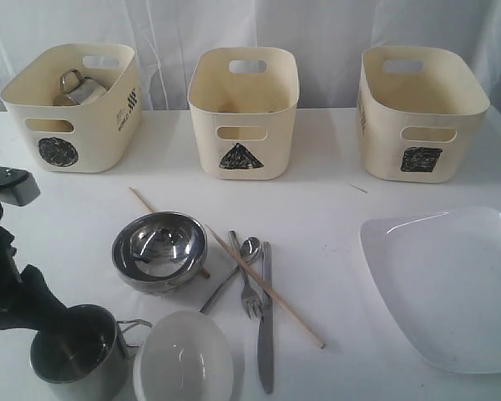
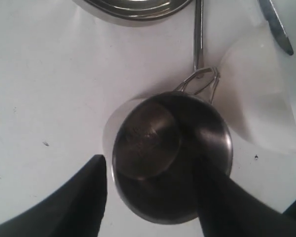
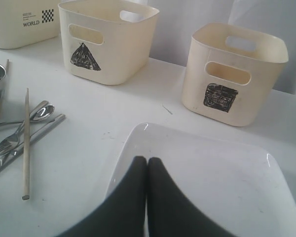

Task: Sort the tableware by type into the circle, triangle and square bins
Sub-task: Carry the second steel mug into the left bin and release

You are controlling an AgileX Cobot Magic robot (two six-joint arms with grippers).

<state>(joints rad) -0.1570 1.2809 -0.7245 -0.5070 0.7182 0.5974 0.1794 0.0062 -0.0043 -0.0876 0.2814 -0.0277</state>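
Observation:
One steel mug (image 1: 77, 357) (image 2: 170, 153) stands at the table's front left. My left gripper (image 1: 42, 322) (image 2: 153, 165) is open over it: one finger (image 2: 81, 197) is outside the rim, the other (image 2: 227, 202) over the mug's inside. The second mug (image 1: 79, 88) lies in the circle bin (image 1: 88, 142). A steel bowl (image 1: 159, 249), small white bowl (image 1: 184, 363), spoon (image 1: 249, 247), fork (image 1: 249, 296), knife (image 1: 266, 334) and two chopsticks (image 1: 267, 288) (image 1: 142, 200) lie mid-table. My right gripper (image 3: 147, 160) is shut and empty above the white plate (image 3: 212, 182) (image 1: 451, 284).
The triangle bin (image 1: 271, 142) and the square bin (image 1: 384, 142) stand at the back, and no tableware shows in them. The white bowl touches the mug's handle side. One chopstick lies across the cutlery; the other runs behind the steel bowl.

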